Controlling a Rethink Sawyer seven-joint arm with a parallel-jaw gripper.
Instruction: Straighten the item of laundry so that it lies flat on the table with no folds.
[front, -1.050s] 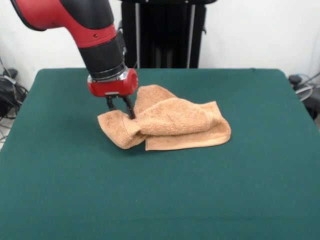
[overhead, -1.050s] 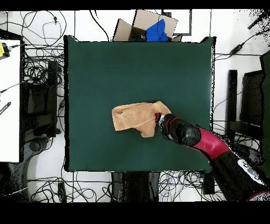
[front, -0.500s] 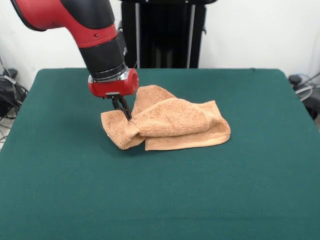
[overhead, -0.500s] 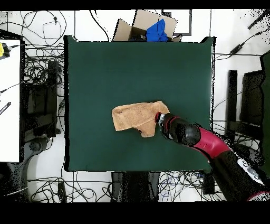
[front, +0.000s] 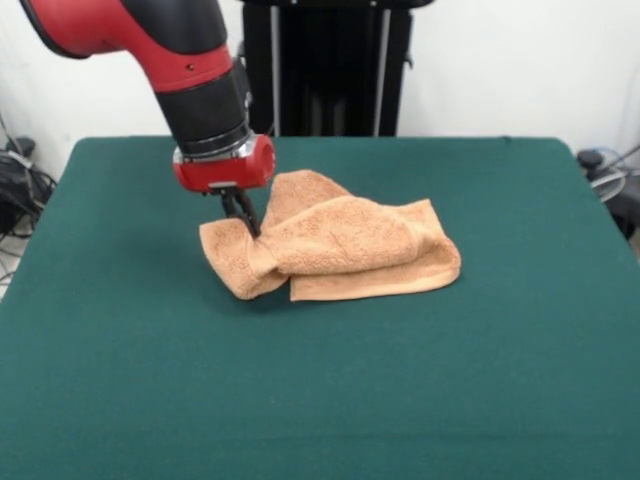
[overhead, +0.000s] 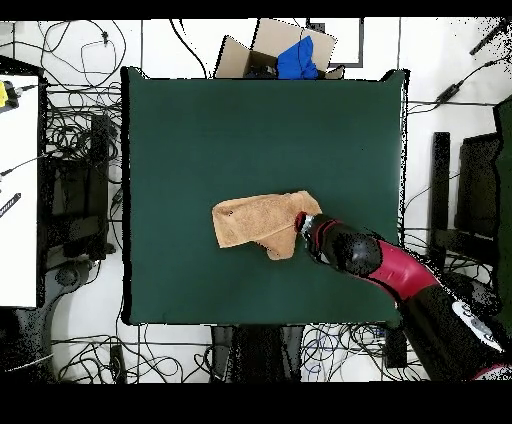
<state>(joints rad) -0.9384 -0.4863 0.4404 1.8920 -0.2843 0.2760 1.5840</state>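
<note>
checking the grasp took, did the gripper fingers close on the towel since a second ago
Yes. The gripper was open astride the towel fold; now its fingers are pinched together on it, at the same spot on the table.

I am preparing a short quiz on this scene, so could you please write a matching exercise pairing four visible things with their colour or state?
Things:
1. small light-orange terry-cloth towel
2. large table with dark green cloth top
3. claw of the red and black arm
4. brown cardboard box beyond the table's edge in the overhead view

States:
A. holds something blue
B. shut on cloth
C. crumpled, folded over itself
D. mostly bare, with one item on it

Pairs: 1-C, 2-D, 3-B, 4-A
</note>
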